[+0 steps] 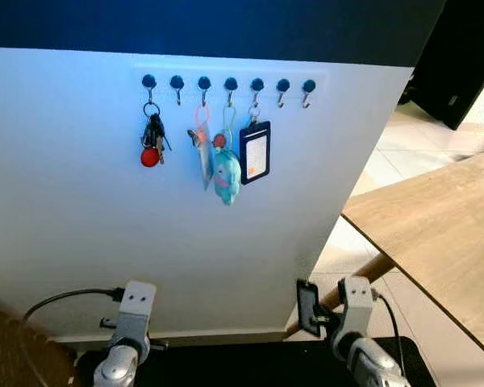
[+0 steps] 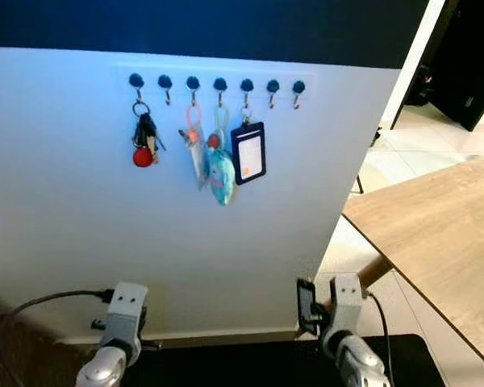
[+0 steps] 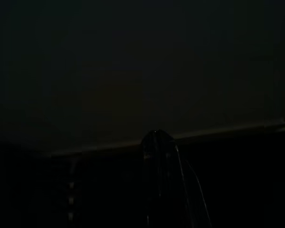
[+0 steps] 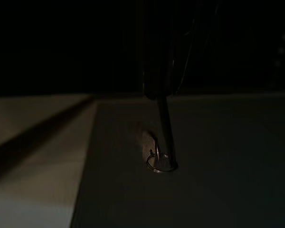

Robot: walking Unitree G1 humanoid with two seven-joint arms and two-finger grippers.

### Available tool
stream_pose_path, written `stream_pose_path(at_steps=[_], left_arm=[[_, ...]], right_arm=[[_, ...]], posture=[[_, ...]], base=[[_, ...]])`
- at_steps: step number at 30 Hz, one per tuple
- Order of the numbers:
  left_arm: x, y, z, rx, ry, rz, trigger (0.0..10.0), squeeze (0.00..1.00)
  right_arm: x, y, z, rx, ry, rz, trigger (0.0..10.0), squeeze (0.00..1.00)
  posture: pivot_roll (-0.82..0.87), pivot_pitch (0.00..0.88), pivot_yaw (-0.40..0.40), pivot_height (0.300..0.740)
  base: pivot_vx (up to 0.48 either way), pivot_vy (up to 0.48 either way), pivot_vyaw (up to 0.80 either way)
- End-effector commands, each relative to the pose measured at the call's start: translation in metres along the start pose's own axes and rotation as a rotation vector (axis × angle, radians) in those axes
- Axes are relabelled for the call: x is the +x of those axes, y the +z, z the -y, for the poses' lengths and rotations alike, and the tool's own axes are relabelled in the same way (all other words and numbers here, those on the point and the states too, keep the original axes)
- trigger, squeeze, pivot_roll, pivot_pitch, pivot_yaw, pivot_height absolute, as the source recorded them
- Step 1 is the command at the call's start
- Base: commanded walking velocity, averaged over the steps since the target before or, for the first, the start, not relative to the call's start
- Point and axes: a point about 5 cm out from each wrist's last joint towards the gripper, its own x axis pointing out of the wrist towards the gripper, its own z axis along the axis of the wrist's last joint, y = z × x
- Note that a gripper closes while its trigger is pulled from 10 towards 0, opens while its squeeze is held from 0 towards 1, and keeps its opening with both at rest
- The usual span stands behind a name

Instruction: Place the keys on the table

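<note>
Keys (image 2: 143,139) on wall hook (image 2: 136,81)

Row of seven blue-capped hooks (image 1: 230,84) on white wall panel (image 1: 81,234), high above right gripper (image 4: 157,92) and to its left. Dark card holder (image 1: 255,151) on fifth hook; light-blue plush charm (image 1: 227,177) just beside it; pink loop (image 1: 202,117) on third. Pale floor tiles (image 1: 403,153) ahead, to gripper's right.

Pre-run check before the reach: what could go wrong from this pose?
1. The keys with the red fob hang on the leftmost hook, with a pink-looped charm two hooks over; a sloppy grab could snag it.
2. Both arms hang low; the reach up the white wall is long.
3. The wooden table sits off to the right, so a turn with dangling keys risks a drop.
</note>
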Motion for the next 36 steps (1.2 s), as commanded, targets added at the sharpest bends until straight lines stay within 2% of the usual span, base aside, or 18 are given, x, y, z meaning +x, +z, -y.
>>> stream_pose_path(at_steps=[1, 5, 10, 18, 36], left_arm=[[-0.001, -0.006, -0.003, -0.009, 0.022, -0.018, 10.0, 0.00], [-0.001, -0.012, -0.003, 0.018, 0.023, -0.035, 10.0, 0.00], [-0.003, -0.015, 0.002, 0.045, -0.007, -0.023, 10.0, 0.00], [-0.003, -0.018, 0.005, 0.050, -0.016, -0.020, 10.0, 0.00], [-0.003, -0.017, 0.008, 0.056, -0.027, 0.011, 10.0, 0.00]], right_arm=[[-0.004, -0.013, 0.000, -0.009, -0.014, -0.036, 10.0, 0.00], [-0.010, -0.032, -0.001, -0.028, -0.038, -0.086, 10.0, 0.00], [-0.013, -0.038, 0.001, -0.011, -0.069, -0.093, 10.0, 0.00], [-0.012, -0.037, 0.001, -0.009, -0.080, -0.074, 10.0, 0.00], [-0.006, -0.027, -0.002, -0.016, -0.056, -0.039, 10.0, 0.00]], posture=[[0.08, 0.061, -0.060, 0.740], [0.09, 0.061, -0.059, 0.740], [0.08, 0.061, -0.055, 0.740], [0.09, 0.056, -0.054, 0.740], [0.10, 0.045, -0.065, 0.740]], base=[[0.000, 0.000, 0.00], [0.000, 0.000, 0.00], [0.000, 0.000, 0.00], [0.000, 0.000, 0.00], [0.000, 0.000, -0.51]])
